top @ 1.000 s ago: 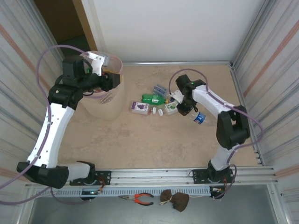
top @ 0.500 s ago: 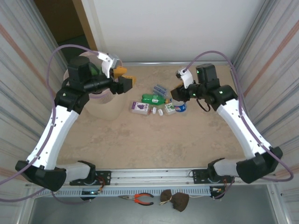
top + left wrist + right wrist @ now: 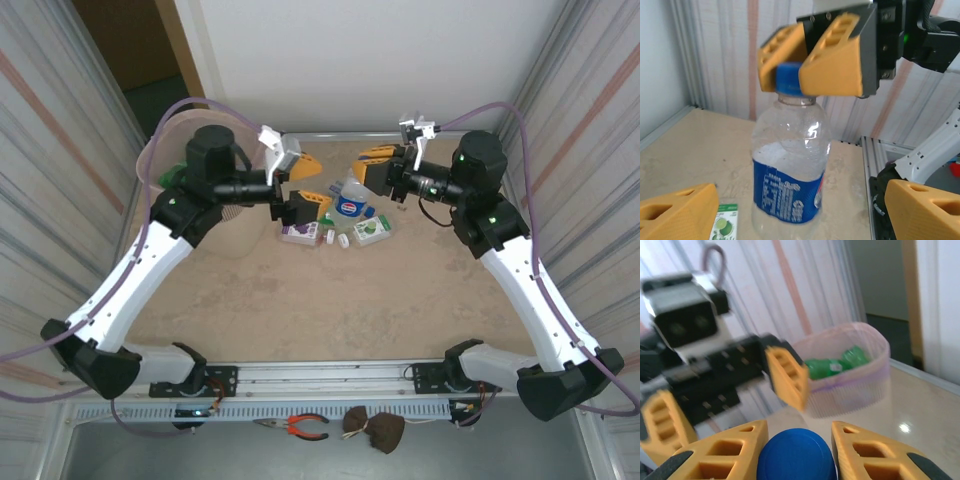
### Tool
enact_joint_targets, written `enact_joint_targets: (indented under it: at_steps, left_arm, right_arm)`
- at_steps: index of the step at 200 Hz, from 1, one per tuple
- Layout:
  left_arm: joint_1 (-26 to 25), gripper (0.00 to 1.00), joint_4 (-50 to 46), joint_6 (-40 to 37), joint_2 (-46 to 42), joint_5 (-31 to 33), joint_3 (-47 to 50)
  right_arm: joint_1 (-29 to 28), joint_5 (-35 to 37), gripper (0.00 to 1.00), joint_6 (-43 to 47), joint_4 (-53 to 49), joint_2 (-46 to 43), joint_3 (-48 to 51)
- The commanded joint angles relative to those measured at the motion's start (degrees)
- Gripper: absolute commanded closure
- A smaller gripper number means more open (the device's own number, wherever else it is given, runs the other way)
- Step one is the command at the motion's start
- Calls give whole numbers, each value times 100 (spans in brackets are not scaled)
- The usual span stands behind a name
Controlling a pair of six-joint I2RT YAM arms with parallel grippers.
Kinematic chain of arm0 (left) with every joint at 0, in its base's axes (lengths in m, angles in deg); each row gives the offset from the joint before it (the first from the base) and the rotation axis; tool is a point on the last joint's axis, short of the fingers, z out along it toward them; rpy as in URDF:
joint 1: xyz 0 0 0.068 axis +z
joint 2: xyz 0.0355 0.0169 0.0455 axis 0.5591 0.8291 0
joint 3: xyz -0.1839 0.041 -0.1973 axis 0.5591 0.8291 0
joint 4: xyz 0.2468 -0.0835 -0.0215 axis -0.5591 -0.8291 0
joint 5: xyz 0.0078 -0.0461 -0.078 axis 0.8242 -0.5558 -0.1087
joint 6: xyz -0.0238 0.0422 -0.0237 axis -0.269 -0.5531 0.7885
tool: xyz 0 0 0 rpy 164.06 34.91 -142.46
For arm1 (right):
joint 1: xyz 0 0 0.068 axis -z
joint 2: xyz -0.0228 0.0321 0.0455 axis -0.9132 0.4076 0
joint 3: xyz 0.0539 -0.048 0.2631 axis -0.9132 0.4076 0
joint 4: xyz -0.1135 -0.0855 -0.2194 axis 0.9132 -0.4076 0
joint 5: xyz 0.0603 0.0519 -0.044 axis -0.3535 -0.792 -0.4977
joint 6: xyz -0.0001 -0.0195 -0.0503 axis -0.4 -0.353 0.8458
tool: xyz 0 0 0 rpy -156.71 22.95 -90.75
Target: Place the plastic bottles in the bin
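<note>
We saw the right claw clamped on the cap of a blue-capped bottle, which hung upright from it over the counter. The left claw faced it with its jaws spread wide (holding nothing). The bin stood at the far left, green bottles inside. Other bottles lay on the counter beneath the claws.

The bottle at frame centre is clear, glossy plastic (highlights gleam on its shoulder); the bin, left of centre, is translucent pink plastic; the table looks matt.
</note>
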Motion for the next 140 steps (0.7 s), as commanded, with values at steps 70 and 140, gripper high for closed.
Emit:
enact_joint_targets:
  at_steps: [70, 140]
  left_arm:
    - [-528, 25, 93, -414, 573, -693, -474]
    - [-538, 46, 137, -525, 432, -874, -369]
  right_arm:
    - [-256, -663, 71, -775, 1084, -202, -39]
    - [-281, -648, 70, -768, 999, -195, -72]
